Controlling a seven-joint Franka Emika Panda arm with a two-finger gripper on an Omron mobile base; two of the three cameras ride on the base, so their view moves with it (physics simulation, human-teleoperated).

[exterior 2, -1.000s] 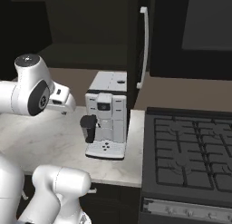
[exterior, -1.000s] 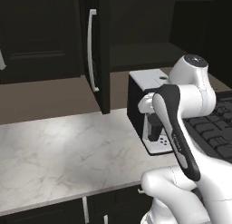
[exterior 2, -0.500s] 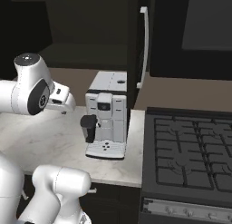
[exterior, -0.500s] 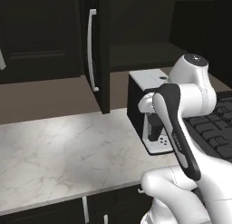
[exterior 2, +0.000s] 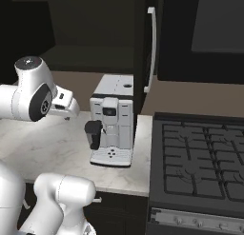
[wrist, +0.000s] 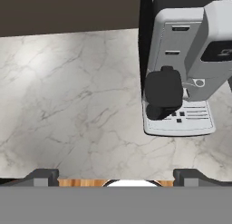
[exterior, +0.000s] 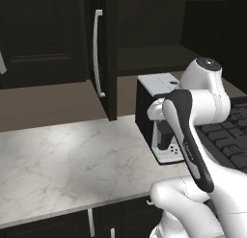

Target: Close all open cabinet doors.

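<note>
Left base view: cabinet door (exterior: 102,54) ajar above marble counter (exterior: 62,160).

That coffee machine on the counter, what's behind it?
Behind the coffee machine a brown back wall runs along the marble counter, and an open dark cabinet door with a silver handle hangs just above. The wall directly behind the machine is covered.

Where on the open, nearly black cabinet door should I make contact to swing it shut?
Go for the nearly black cabinet door near its free edge, by the slim vertical silver bar handle. It stands edge-on over the marble counter, left of the white coffee machine. Come from the handle face and push; the open gripper need not clamp.
</note>
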